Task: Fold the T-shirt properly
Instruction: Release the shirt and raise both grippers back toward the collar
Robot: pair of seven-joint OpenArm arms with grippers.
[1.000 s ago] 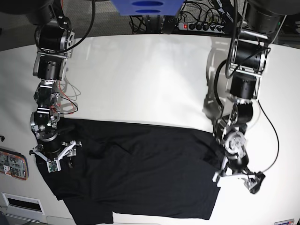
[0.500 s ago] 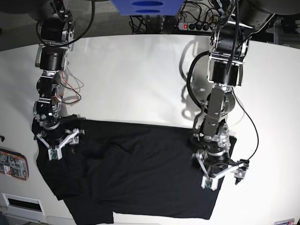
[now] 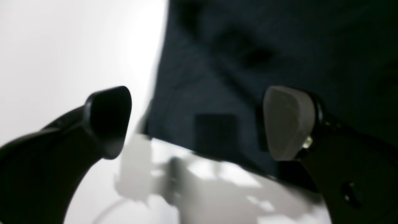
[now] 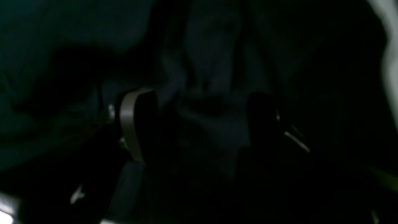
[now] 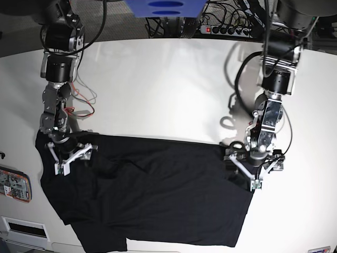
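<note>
The black T-shirt (image 5: pixel 158 195) lies spread on the white table (image 5: pixel 158 84), with wrinkles near its left side. My left gripper (image 5: pixel 255 171) is open at the shirt's right edge, pointing down. In the left wrist view the gripper (image 3: pixel 199 124) straddles the shirt's edge (image 3: pixel 248 62), one finger over the bare table, the other over the fabric. My right gripper (image 5: pixel 72 159) is at the shirt's upper left corner. In the right wrist view, which is very dark, it (image 4: pixel 199 121) is open with a ridge of black fabric (image 4: pixel 211 93) between the fingers.
A power strip (image 5: pixel 226 29) and cables lie beyond the table's far edge, beside a blue object (image 5: pixel 163 7). Red and white wires (image 5: pixel 79 103) hang by the right arm. A small printed card (image 5: pixel 13 184) sits at the left edge.
The left gripper moved down to the shirt's right edge. The right gripper shifted slightly up toward the upper left corner. The shirt has barely moved.
</note>
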